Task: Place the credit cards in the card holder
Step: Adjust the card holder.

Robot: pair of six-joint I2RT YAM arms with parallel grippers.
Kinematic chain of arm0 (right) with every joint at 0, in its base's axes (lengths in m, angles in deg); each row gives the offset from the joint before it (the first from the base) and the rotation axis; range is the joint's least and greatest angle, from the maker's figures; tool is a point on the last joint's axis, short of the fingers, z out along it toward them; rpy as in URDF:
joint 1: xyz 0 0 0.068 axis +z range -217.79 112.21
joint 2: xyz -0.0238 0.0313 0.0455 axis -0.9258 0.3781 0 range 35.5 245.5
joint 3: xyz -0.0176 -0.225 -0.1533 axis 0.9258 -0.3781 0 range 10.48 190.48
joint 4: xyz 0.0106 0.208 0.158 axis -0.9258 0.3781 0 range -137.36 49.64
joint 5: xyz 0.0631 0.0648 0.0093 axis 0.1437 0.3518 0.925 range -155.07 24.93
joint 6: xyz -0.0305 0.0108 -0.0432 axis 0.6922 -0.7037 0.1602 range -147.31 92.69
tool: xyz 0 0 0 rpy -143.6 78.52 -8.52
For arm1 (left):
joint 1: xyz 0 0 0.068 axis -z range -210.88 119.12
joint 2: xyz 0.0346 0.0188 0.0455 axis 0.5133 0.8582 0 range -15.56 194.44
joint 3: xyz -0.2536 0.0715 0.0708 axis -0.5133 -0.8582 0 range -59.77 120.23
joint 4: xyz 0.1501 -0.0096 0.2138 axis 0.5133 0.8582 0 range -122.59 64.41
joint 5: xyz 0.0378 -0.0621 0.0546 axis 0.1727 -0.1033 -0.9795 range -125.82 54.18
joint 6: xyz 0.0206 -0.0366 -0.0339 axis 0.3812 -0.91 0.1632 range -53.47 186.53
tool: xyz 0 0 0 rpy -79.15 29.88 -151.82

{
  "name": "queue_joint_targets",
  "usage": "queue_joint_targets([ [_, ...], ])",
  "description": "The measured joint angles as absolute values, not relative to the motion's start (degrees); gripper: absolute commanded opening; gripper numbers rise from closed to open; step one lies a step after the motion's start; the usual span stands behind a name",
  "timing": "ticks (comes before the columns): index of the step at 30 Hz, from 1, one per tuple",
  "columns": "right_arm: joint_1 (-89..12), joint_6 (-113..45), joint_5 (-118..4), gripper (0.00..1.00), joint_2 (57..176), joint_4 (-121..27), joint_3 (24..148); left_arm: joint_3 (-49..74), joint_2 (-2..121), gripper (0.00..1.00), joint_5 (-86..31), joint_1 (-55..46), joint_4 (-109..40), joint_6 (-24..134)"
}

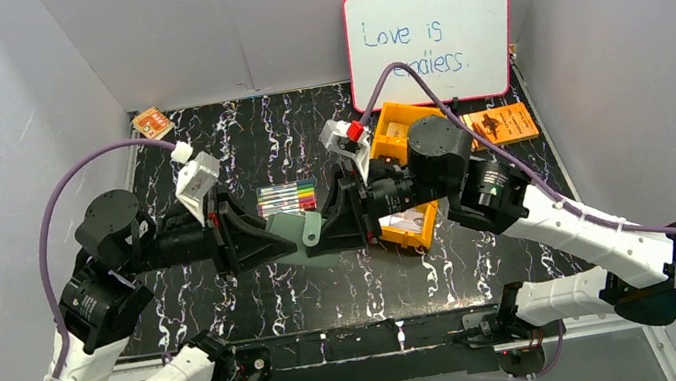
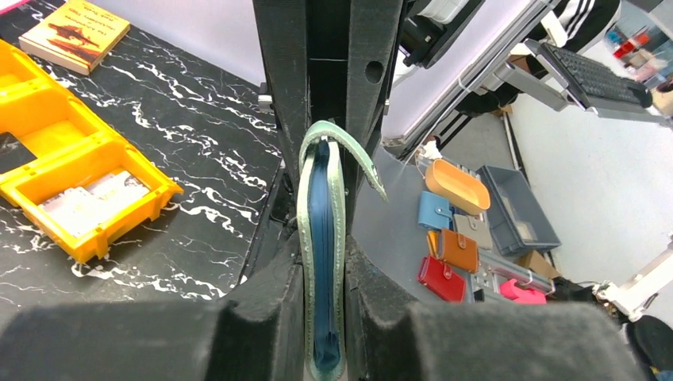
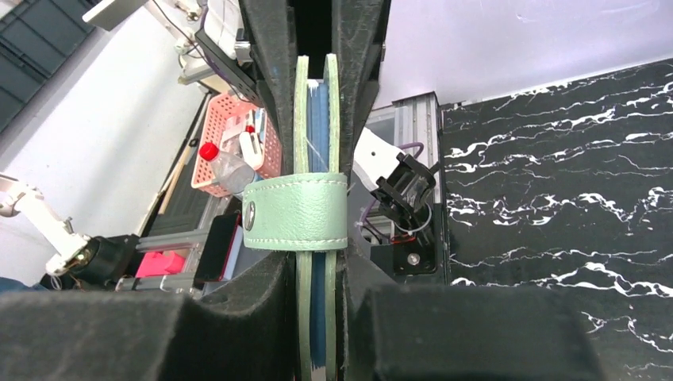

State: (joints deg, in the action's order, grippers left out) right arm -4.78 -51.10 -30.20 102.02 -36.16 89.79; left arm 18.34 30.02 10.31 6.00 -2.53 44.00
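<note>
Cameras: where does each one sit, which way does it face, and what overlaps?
Top external: above and behind the bases, looking down on the table; both arms show, left end effector and right end effector meeting on the wallet.
Left wrist: on the left arm, facing the right arm; own fingers clamp the wallet edge-on, bin at left.
Right wrist: on the right arm, facing the left arm; own fingers clamp the wallet near its strap.
Shared: all see the wallet; top and left wrist see the bin.

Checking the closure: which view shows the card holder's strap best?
Right wrist: the strap lies across the card holder's edge, close up, snap visible. Left wrist shows it only edge-on, curling. Top external shows it tiny.
</note>
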Motion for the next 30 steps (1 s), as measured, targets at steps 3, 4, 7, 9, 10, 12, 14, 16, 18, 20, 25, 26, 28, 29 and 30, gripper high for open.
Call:
queue_joint_targets([
  [3, -4.8, -52.7, -30.4, 0.0, 101.3, -39.1, 87.9, 18.4, 29.5, 0.66, 8.9, 6.0, -2.8, 43.6],
  [4, -4.8, -53.3, -30.9, 0.0, 100.7, -40.6, 86.9, 18.3, 29.1, 0.71, 8.2, 6.0, -3.2, 43.2],
  [7, -4.8, -55.9, -33.9, 0.0, 98.7, -46.0, 83.3, 15.9, 26.8, 0.79, 6.0, 6.0, -6.8, 40.4],
  [9, -4.8, -57.3, -35.7, 0.0, 97.7, -49.8, 81.3, 12.5, 24.2, 0.79, 4.3, 6.0, -10.0, 37.5],
  [10, -4.8, -58.0, -36.8, 0.0, 97.4, -51.9, 80.5, 10.3, 22.7, 0.79, 3.3, 6.0, -12.4, 35.7],
  [12, -4.8, -59.4, -38.6, 0.0, 97.2, -55.8, 79.2, 7.1, 20.9, 0.78, 1.7, 6.0, -16.1, 32.9],
  [14, -4.8, -60.7, -40.3, 0.0, 97.3, -59.3, 77.9, 4.0, 19.7, 0.76, -0.3, 6.0, -20.0, 30.0],
  [16, -4.8, -62.0, -41.6, 0.0, 97.5, -61.4, 77.2, 1.7, 19.6, 0.73, -2.6, 6.0, -23.8, 27.2],
  [18, -4.8, -62.9, -42.5, 0.0, 97.7, -62.8, 77.1, -0.1, 20.0, 0.7, -4.5, 6.0, -27.5, 24.8],
  [20, -4.8, -63.6, -43.4, 0.0, 97.8, -64.2, 77.1, -1.7, 20.3, 0.66, -6.2, 6.0, -31.1, 22.7],
  [25, -5.0, -65.0, -45.1, 0.0, 97.7, -66.8, 76.6, -3.3, 20.8, 0.64, -8.3, 6.0, -38.0, 19.1],
  [26, -5.0, -65.2, -45.2, 0.0, 97.7, -67.1, 76.4, -3.5, 20.8, 0.64, -8.7, 6.0, -39.2, 18.6],
  [28, -5.0, -65.5, -45.5, 0.0, 97.7, -67.2, 76.1, -4.0, 20.7, 0.64, -9.5, 6.0, -41.2, 17.8],
  [29, -5.0, -65.7, -45.5, 0.0, 97.7, -67.3, 76.0, -4.2, 20.7, 0.62, -9.9, 6.0, -42.0, 17.3],
  [30, -5.0, -65.9, -45.5, 0.0, 97.7, -67.5, 75.8, -4.3, 20.7, 0.59, -10.2, 6.0, -42.9, 17.0],
])
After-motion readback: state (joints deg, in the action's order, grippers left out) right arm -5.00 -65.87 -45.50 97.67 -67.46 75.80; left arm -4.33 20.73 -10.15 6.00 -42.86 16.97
